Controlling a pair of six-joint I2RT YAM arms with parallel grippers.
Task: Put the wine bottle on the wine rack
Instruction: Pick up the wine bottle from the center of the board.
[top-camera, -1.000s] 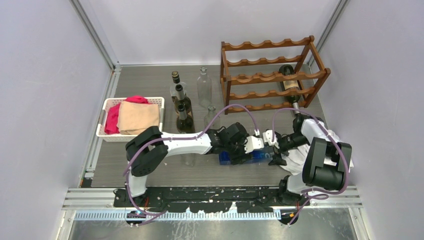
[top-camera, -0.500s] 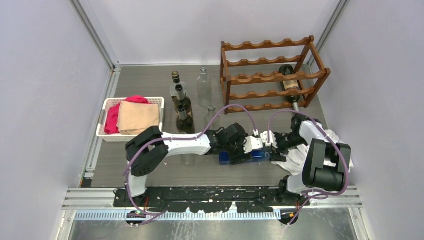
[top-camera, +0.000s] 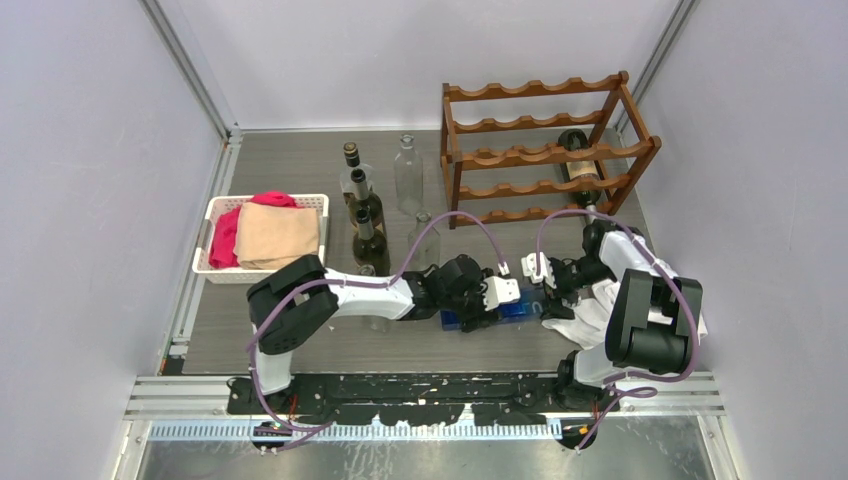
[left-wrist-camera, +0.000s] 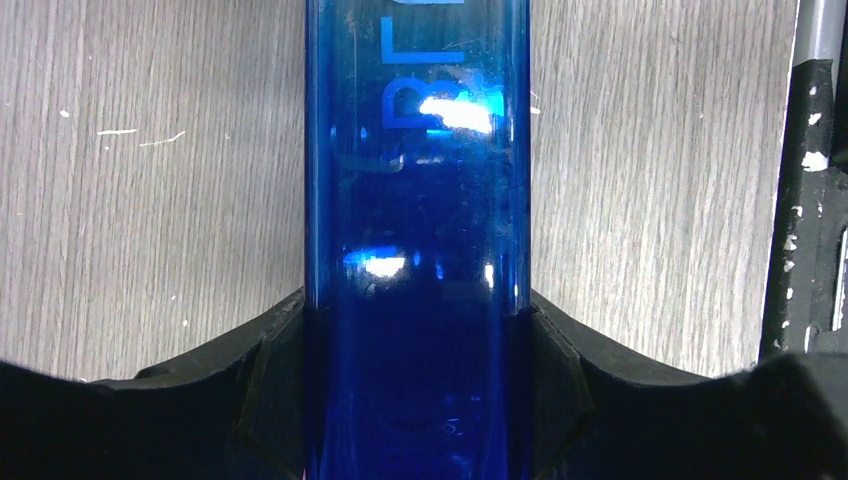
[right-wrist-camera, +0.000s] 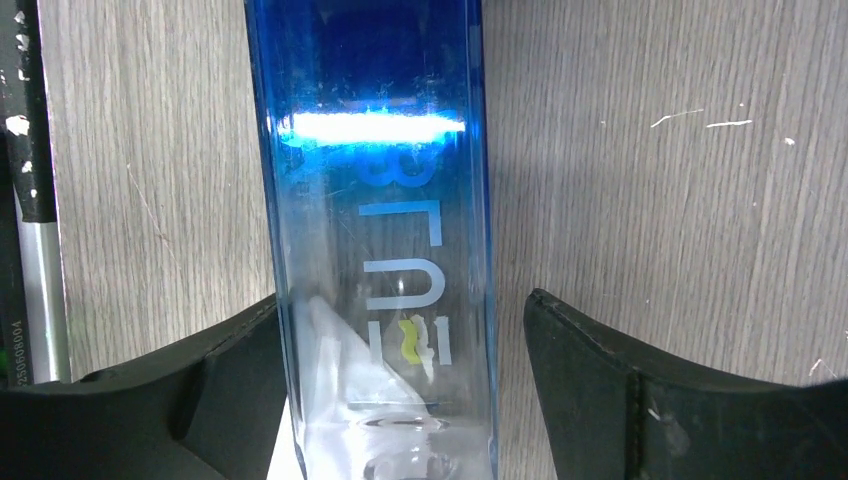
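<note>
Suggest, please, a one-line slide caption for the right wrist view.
Right hand straddles the blue glass bottle lying on the wood-grain table, fingers open, with a gap on one side.

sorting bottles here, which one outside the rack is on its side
The blue bottle, clamped in the left tool between the arms. The other bottles outside the wine rack all stand upright.

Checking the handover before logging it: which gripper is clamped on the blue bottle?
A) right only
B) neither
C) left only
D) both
C: the left gripper presses the blue bottle from both sides; the right gripper shows bare table between one finger and the glass.
</note>
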